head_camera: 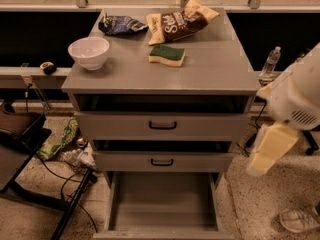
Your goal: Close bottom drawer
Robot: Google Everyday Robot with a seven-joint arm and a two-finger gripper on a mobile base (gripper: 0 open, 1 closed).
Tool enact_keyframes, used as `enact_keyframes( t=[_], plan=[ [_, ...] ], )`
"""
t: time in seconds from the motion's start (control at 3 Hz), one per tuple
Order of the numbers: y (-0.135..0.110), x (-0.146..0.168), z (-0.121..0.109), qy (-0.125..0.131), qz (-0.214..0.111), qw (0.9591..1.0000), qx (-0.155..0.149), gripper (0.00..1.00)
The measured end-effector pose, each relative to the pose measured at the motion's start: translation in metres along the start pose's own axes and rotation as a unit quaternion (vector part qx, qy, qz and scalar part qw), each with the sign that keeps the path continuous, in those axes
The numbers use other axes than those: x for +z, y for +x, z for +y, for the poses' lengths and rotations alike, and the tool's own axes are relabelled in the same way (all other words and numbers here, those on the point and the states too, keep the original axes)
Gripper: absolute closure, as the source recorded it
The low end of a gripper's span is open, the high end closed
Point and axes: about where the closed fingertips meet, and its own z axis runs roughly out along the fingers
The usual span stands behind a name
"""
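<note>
The end effector (pixel 262 159) hung in the air at the right of the grey cabinet (pixel 70 86), a cream-coloured piece below the white arm (pixel 300 96), slanting down and to the left. It was a little higher than the cabinet's top and clear of the cabinet's side, touching nothing. Whether it was spread wide or closed narrow, I cannot tell from this view.

The bottom drawer (pixel 162 204) stood pulled far out of the cabinet toward the camera. Its shallow grey box lay open to view, and its front sat at the lower edge of the view. Above it, the middle drawer and the top drawer (pixel 210 126) each showed a black bar handle, with a dark gap over each front.

On the cabinet's surface (pixel 215 69) a white bowl (pixel 88 52) sat near the left front corner. A green and yellow sponge (pixel 167 55) lay near the middle. Behind the sponge lay a brown chip bag (pixel 181 21), and just to its left a crumpled dark blue bag (pixel 120 25).

A clear water bottle (pixel 270 61) stood beyond the cabinet's right edge. On the floor to the left lay black cables (pixel 55 176) and some green litter (pixel 60 144). A shoe (pixel 299 219) showed at the lower right.
</note>
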Motion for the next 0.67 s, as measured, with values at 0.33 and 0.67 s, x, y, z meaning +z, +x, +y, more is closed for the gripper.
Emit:
enact_keyframes(
  t=[0.33, 0.67],
  plan=[
    [0.027, 0.087, 0.033, 0.006, 0.015, 0.9989, 0.044, 0.00],
    [0.058, 0.156, 0.060, 0.006, 0.039, 0.9973, 0.062, 0.00]
  ],
)
